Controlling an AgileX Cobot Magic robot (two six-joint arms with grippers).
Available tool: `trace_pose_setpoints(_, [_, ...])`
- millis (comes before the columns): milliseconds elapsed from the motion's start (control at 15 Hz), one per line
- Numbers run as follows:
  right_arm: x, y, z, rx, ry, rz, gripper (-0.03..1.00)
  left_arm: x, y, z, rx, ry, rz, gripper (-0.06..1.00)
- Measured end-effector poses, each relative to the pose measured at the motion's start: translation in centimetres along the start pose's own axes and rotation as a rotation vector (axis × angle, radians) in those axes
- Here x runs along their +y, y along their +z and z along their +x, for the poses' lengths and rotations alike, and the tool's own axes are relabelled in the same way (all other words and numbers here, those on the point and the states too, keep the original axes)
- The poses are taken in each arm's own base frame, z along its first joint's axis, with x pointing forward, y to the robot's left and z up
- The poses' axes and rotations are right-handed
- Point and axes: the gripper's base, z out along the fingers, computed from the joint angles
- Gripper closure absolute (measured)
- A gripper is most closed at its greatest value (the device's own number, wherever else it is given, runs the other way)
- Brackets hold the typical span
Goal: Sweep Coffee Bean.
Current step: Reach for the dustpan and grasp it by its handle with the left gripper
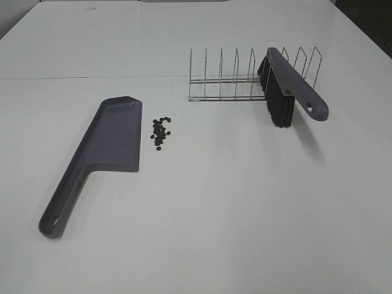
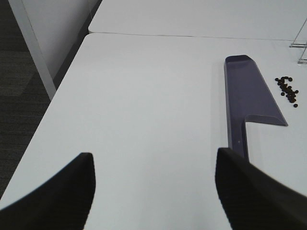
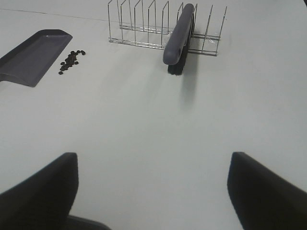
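Note:
A small loose cluster of dark coffee beans (image 1: 160, 133) lies on the white table just right of the grey-purple dustpan (image 1: 113, 138), which lies flat with its handle toward the front left. The beans also show in the left wrist view (image 2: 288, 89) and right wrist view (image 3: 71, 60). A grey-purple brush (image 1: 288, 89) with black bristles stands in a wire rack (image 1: 245, 76) at the back right. My left gripper (image 2: 153, 191) is open and empty, near the table's left edge, apart from the dustpan (image 2: 252, 96). My right gripper (image 3: 153, 191) is open and empty, well short of the brush (image 3: 178, 38). Neither gripper shows in the exterior view.
The table's left edge (image 2: 53, 100) drops to dark floor close to my left gripper. A seam (image 1: 92, 78) between two table tops runs across the back. The wire rack (image 3: 144, 24) has several upright dividers around the brush.

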Motion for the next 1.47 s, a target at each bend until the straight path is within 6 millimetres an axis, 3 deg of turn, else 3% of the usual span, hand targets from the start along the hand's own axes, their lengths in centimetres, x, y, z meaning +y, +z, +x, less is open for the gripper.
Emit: trace_pose_setpoints(1467, [0.0, 0.0, 0.0, 0.0, 0.0, 0.0, 0.22, 0.0, 0.0, 0.0, 0.0, 0.0, 0.0, 0.28])
